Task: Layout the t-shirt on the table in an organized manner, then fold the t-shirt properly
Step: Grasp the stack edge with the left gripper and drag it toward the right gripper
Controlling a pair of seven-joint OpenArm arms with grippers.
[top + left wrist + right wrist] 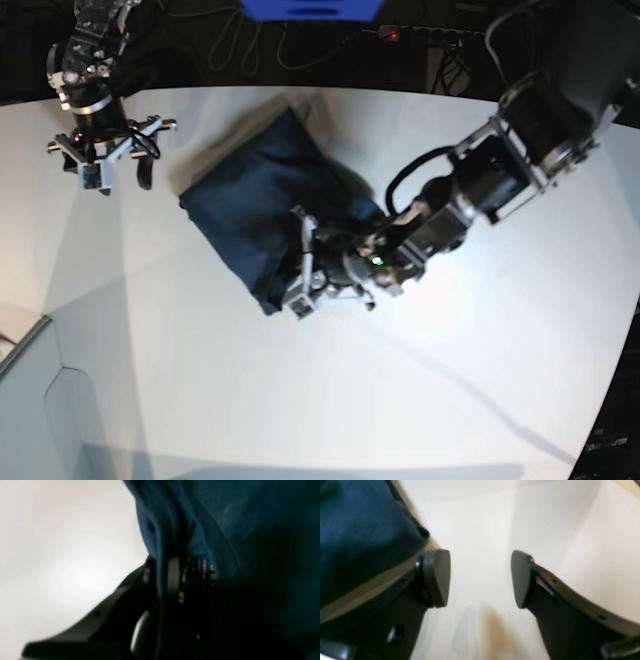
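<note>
Left wrist view: the shirt [225, 525] fills the upper centre and right of the frame as dark navy folds, blurred by closeness. The left gripper [165, 575] sits at centre, jaws nearly together, pinching a fold of cloth that runs down between the pads. One dark finger [100, 620] extends toward the lower left. The white table [62, 555] occupies the left half of the frame. Right wrist view: the right gripper [481, 578] stands spread wide, with only bare table [480, 517] between the two pads and nothing held. The shirt [362, 535] lies in the upper left corner, beside the left-hand finger [437, 577] of this frame; contact cannot be determined. Base view: the shirt [260, 195] lies in a bunched, roughly rectangular heap at upper centre of the table [330, 400]. The left gripper [306, 268] is at the heap's lower right edge, clamped on the cloth. The right gripper [100, 160] hangs at upper left, jaws apart, near the shirt but clear of it.
</note>
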